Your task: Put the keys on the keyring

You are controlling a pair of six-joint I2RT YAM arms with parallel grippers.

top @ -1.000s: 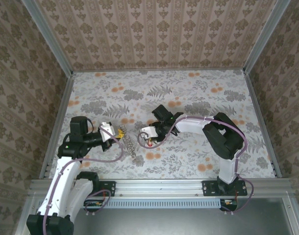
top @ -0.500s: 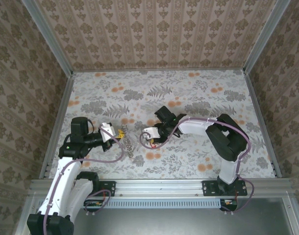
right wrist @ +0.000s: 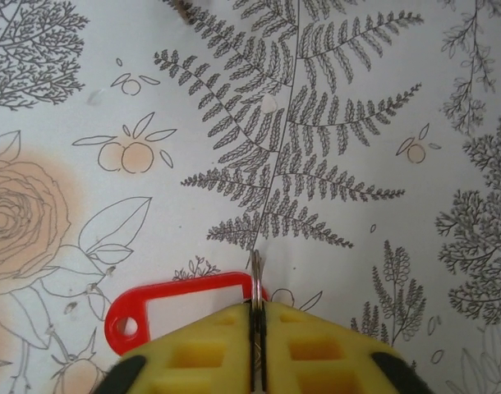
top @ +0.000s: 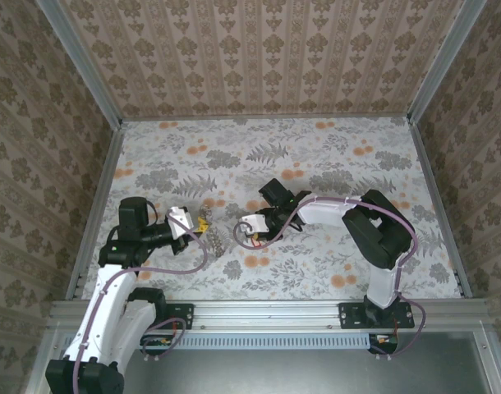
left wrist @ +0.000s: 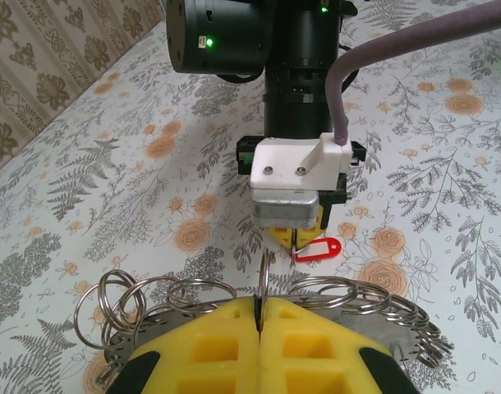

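As the task stands: nothing is joined yet; both pieces are gripped and face each other, so the threading itself remains.
Left gripper (left wrist: 259, 305): clenched on one upright loop of the keyring (left wrist: 189, 286), a bunch of linked silvery rings draped to either side of its fingers.
Right gripper (right wrist: 257, 308): clamped on the thin metal ring of the keys (right wrist: 185, 300), red tag jutting sideways, low over the table (right wrist: 382, 246).
Gap: keys near the keyring, not touching.
Left to do: align the rings, work one through the other, let go.
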